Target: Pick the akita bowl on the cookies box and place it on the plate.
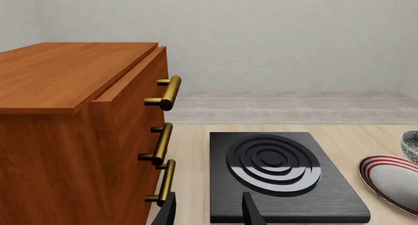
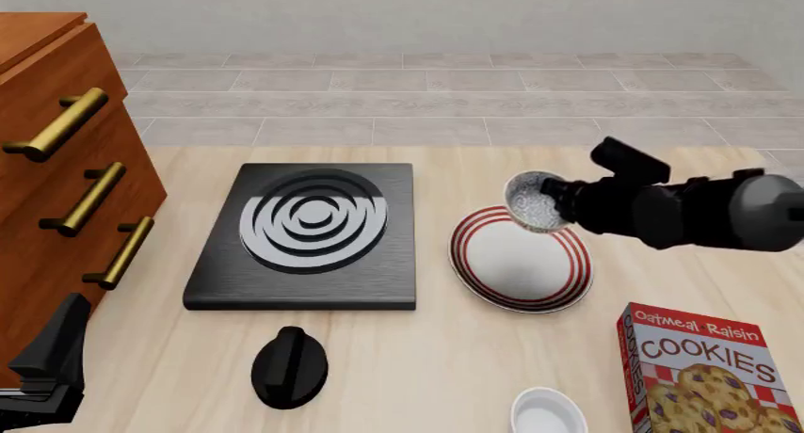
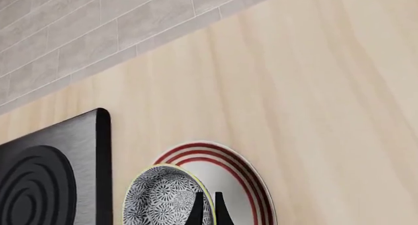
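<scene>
Right tool (image 3: 207,208) is pinched nearly closed on the rim of the akita bowl (image 2: 538,201), fingers either side of the wall with only a thin slit between them (right wrist view shows this best). The bowl hangs tilted, speckled inside facing up and toward the camera, over the far right edge of the plate (image 2: 521,259); can't tell from these views whether it touches the plate yet. The plate sits flat on the bench (image 2: 427,358), just beside the black stove (image 2: 305,235) on its right. The cookies box (image 2: 710,372) stands at the near right corner of the bench, well apart from the bowl, with a small white bowl (image 2: 549,415) just to its left. A black knob (image 2: 290,365) lies near the stove's front edge. Left tool (image 1: 209,210) is spread open, holding nothing, parked low at the near left beside the wooden drawer cabinet (image 2: 56,169), its fingers pointing toward the stove.
</scene>
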